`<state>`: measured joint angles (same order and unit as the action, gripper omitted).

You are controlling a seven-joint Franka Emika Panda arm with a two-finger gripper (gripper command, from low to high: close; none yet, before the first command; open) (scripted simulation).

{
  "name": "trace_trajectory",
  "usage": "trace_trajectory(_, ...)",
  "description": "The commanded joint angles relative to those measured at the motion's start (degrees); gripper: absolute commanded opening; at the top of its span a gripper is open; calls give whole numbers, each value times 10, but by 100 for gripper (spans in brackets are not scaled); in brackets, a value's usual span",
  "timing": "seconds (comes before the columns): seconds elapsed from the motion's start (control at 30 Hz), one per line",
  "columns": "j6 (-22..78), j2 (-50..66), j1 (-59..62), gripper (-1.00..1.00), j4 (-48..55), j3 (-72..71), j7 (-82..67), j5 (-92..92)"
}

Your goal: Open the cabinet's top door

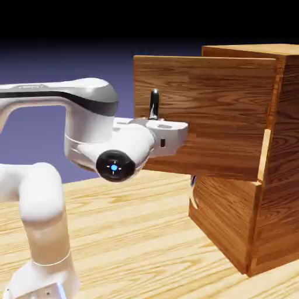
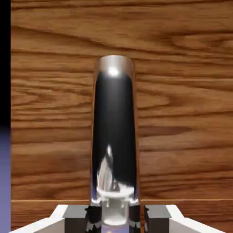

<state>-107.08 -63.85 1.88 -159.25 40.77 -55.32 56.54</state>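
Observation:
The cabinet (image 1: 274,163) stands at the right of the exterior view, a reddish-brown wood-grain box. Its top door (image 1: 216,111) is swung well out from the body, with its free edge toward the arm. A curved dark metal handle (image 1: 153,104) sticks up near that edge. My gripper (image 1: 156,124) is shut on the handle's lower part. In the hand view the shiny handle (image 2: 113,127) runs up the middle in front of the top door's wood (image 2: 182,113). It rises from between my gripper (image 2: 114,217) and its grey fingertips (image 2: 75,219).
The lower door (image 1: 225,216) lies shut against the cabinet, and part of its handle (image 1: 193,181) shows under the open door. The light wooden table (image 1: 134,233) spreads between the robot's base and the cabinet.

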Motion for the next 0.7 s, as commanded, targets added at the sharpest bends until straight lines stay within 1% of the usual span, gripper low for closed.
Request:
trace_trajectory(0.0,23,10,-8,-100,16,21,-1,-18)
trace_trajectory(0.13,116,52,-58,-100,88,104,-6,-81)
trace_trajectory(0.33,244,102,-169,-100,212,223,-11,-152)
trace_trajectory(0.63,382,114,-350,-100,381,364,2,-218)
trace_trajectory(0.67,382,114,-350,100,381,364,2,-218)
